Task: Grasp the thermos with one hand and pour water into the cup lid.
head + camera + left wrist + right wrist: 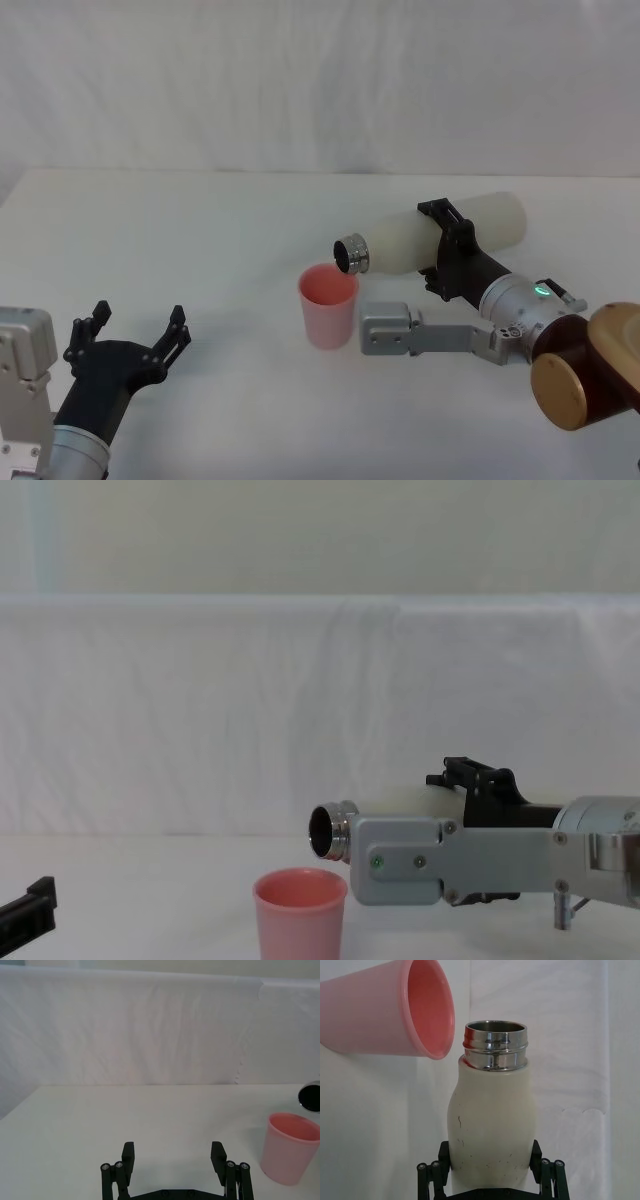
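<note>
No brand, label or lettering can be read anywhere on the bottle, the cup or the arms; the cream body of the thermos point(490, 1120) carries only a few small dark specks and scuffs in the right wrist view. The work surface is a plain white table point(200, 230) covered with a smooth cloth, and behind it hangs a white fabric backdrop point(200, 700) with soft vertical folds, reaching up to a pale wall. The right gripper point(450, 250) has its black fingers clamped around the middle of the thermos point(440, 240), holding it off the table and tipped roughly level, with its base pointing away to the right and its shiny steel threaded neck point(352, 253) pointing left. The open mouth of the neck sits just above and beside the rim of the cup lid point(328, 305), which stands upright on the table near the middle of the scene; in the chest view the neck point(330, 832) hangs a little above the cup lid point(300, 913), apart from it. No water is visible between them. The left gripper point(135, 335) rests low at the near left of the table, well apart from the cup lid, its fingers spread wide and holding nothing, as the left wrist view confirms with both fingertips point(128, 1152) apart over bare cloth.
</note>
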`<state>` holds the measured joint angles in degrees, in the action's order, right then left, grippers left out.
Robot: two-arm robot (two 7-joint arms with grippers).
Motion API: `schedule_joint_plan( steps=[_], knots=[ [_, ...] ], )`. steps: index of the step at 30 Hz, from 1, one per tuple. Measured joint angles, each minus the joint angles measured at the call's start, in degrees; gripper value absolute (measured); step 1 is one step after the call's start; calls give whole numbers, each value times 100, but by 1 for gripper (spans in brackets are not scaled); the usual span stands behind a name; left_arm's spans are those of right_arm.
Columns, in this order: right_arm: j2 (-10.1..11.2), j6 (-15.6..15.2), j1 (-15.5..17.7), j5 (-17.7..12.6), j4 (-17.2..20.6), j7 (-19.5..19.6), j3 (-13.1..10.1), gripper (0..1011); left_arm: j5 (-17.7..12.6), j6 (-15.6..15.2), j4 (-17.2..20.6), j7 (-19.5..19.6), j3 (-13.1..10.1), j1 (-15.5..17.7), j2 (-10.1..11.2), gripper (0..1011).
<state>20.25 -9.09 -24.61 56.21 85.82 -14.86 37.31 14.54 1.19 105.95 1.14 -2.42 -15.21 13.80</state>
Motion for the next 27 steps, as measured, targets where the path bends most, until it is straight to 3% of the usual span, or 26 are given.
schedule_joint_plan(
  steps=[27],
  knots=[
    [54, -7, -116, 147, -24, -96, 94, 951, 0, 0, 0, 0, 0, 0, 0, 1001]
  ],
)
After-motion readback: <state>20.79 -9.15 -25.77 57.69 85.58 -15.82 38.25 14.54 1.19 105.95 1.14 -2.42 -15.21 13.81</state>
